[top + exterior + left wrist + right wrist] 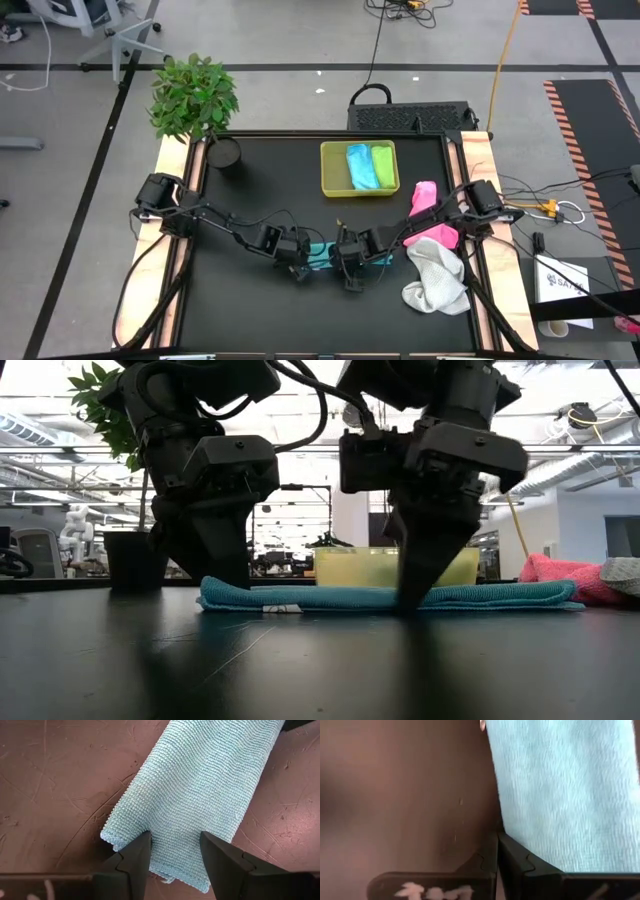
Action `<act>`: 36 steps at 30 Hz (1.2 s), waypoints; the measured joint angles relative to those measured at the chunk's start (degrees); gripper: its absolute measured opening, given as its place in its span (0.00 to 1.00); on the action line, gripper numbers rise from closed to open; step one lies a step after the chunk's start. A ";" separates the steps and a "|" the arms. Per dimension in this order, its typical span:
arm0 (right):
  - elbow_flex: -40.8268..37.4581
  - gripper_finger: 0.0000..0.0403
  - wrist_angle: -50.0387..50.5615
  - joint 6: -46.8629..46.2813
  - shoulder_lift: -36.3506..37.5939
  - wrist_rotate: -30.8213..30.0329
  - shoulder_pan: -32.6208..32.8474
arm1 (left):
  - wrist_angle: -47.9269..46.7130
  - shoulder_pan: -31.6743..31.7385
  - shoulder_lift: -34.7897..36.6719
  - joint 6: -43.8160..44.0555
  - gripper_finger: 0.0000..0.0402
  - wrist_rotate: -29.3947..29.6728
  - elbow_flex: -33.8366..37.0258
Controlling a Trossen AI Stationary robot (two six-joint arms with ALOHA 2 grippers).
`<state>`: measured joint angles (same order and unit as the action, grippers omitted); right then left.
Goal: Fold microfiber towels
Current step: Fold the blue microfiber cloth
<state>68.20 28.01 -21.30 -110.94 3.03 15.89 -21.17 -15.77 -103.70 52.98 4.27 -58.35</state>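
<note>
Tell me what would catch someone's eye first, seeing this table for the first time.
Both arms meet at mid-table over a flat folded teal towel: the left gripper has its fingers spread over one end, the right gripper presses shut fingers at its edge. Behind sits a yellow-green tray with blue and lime towels, and pink and white cloths are heaped at the right.

- I see the teal towel (390,596) lying flat and folded on the dark table (300,670), mid-surface.
- My left gripper (222,565) stands at its one end, my right gripper (425,585) points down onto it, fingers together.
- Behind sits the yellow-green tray (350,567); the pink towel (560,578) lies toward the right edge.
</note>
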 joint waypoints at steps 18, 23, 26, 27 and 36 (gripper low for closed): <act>-1.03 0.00 18.93 -8.84 10.69 -1.50 1.16 | 0.04 0.00 0.00 -0.20 0.44 -0.15 -0.02; -4.58 0.00 6.04 -11.04 17.47 -5.75 0.15 | 0.20 0.00 0.00 -0.29 0.44 -0.13 -0.02; -7.35 0.00 -3.26 -11.10 16.79 -5.84 -1.11 | 0.20 0.00 0.00 -0.27 0.44 -0.17 -0.02; -7.78 0.00 -5.67 -11.10 16.77 -5.80 -1.56 | 0.12 0.00 0.00 -0.17 0.44 -0.21 -0.02; -9.27 0.00 -14.14 -11.06 10.98 -1.74 -3.09 | 0.10 0.00 0.00 0.05 0.44 -0.22 -0.02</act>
<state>58.94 13.87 -32.36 -99.96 1.29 12.80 -21.07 -15.77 -103.70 53.02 4.05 -58.37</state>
